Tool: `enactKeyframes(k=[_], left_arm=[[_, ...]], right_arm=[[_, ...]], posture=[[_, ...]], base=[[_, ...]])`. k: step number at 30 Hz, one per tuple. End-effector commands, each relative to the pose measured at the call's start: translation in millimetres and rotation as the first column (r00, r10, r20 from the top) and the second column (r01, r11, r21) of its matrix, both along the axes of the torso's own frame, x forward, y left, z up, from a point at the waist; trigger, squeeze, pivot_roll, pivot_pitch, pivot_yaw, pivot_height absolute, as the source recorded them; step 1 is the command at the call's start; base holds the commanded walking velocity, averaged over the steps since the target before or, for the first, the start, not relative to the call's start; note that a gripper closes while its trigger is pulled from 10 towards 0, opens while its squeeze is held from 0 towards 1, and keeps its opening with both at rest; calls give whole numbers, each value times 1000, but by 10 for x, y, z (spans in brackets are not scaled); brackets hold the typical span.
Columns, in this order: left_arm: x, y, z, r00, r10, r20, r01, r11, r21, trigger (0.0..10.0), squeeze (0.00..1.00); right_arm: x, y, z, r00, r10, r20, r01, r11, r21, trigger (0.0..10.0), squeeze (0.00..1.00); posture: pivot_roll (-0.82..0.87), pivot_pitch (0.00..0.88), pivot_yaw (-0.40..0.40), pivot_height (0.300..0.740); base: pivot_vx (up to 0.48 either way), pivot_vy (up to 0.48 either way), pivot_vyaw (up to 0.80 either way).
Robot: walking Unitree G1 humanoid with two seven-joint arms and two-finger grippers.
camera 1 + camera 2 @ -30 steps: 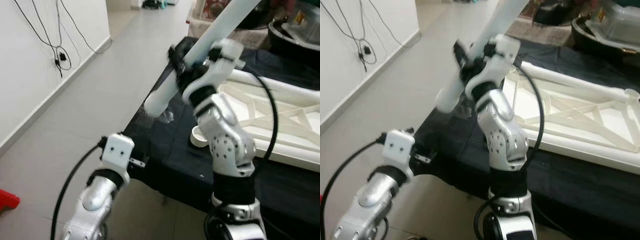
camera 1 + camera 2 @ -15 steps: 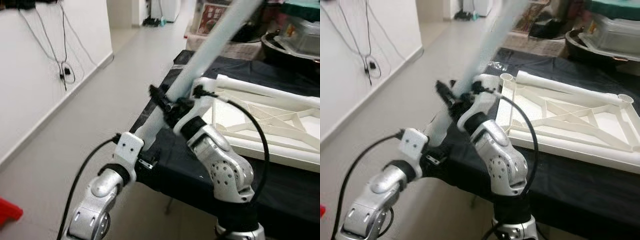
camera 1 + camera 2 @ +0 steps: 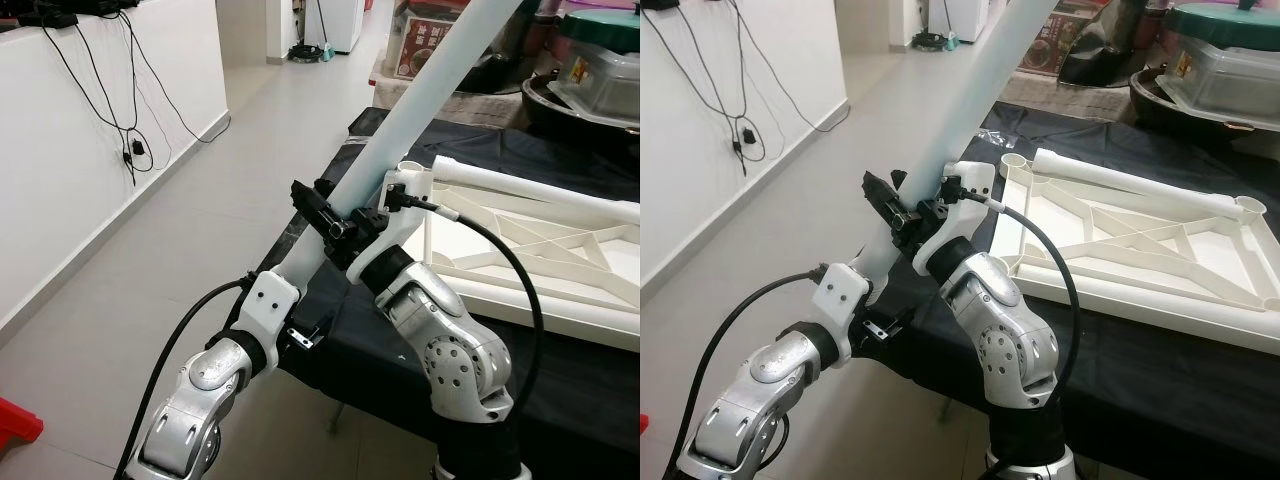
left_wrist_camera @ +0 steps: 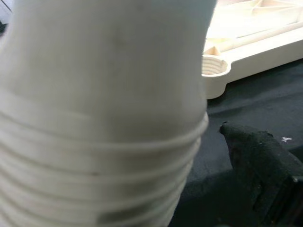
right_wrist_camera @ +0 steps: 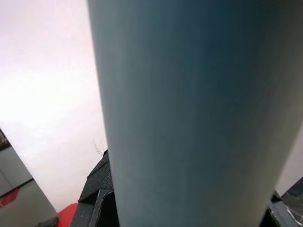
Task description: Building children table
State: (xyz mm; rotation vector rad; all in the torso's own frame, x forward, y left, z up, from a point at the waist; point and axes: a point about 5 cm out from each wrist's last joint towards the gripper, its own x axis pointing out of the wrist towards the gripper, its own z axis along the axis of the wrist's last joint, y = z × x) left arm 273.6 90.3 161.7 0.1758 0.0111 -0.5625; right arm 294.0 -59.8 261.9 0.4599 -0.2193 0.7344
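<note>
A long pale table leg [image 3: 420,100] slants up from the table's near left corner. My right gripper [image 3: 335,225] is shut around its lower part. The leg's threaded lower end [image 4: 104,156] sits right at my left gripper [image 3: 868,290]; one black finger [image 4: 260,161] stands a little off the thread, so the gripper looks open, and the other finger is hidden behind the leg. The white tabletop [image 3: 1140,240] lies upside down on the black-covered table [image 3: 1140,370], with a round threaded socket [image 4: 215,66] at its near corner.
A white wall with hanging cables [image 3: 130,150] runs along the left, with open floor [image 3: 200,230] between it and the table. A red object [image 3: 15,425] lies on the floor at lower left. Boxes and a covered basin [image 3: 1220,60] crowd the far side.
The view has tilted up. The right gripper has brought the leg lower and nearer to me. The left arm has moved slightly down and sideways, close to the leg's threaded end.
</note>
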Motion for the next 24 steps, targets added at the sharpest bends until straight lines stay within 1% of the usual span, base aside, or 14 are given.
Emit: enactKeyframes(k=[1, 6, 10, 12, 13, 17, 19, 24], left_arm=[[-35, -11, -36, 1000, -7, 0, 7, 1000, 13, 10000, 0], [-34, -28, -6, 1000, -13, 6, 13, 1000, 0, 10000, 0], [-44, -106, 43, 999, -42, 28, 42, 999, 5, 10000, 0], [-49, -116, 45, 999, -44, 30, 44, 999, 6, 10000, 0], [-66, -130, 31, 999, -45, 28, 45, 999, 9, 10000, 0], [-77, -129, 12, 999, -45, 24, 44, 999, 9, 10000, 0], [-109, -111, -72, 999, -37, 0, 37, 999, 19, 10000, 0], [-135, -87, -127, 999, -31, -13, 31, 999, 32, 10000, 0]], right_arm=[[5, 8, -6, 1000, 8, -4, -8, 1000, 1, 10000, 0], [6, 10, -16, 1000, 10, -2, -10, 1000, -8, 10000, 0], [-4, 9, -48, 1000, 1, -2, -1, 1000, -23, 10000, 0], [-1, 2, -53, 1000, -7, -3, 7, 1000, -24, 10000, 0], [26, -30, -37, 999, -32, 1, 32, 999, -18, 10000, 0], [42, -46, -23, 999, -43, 2, 43, 999, -12, 10000, 0], [79, -84, 27, 997, -71, 11, 71, 998, 4, 10000, 0], [107, -111, 78, 995, -93, 28, 93, 996, 10, 10000, 0]], posture=[[63, 96, -53, 740], [64, 96, -55, 740], [62, 92, -52, 740], [61, 93, -51, 740], [61, 92, -49, 740], [59, 90, -49, 740], [55, 88, -47, 740], [55, 86, -48, 740]], base=[[0, 0, 0], [0, 0, 0], [0, 0, 0], [0, 0, 0], [0, 0, 0], [0, 0, 0], [0, 0, 0], [0, 0, 0]])
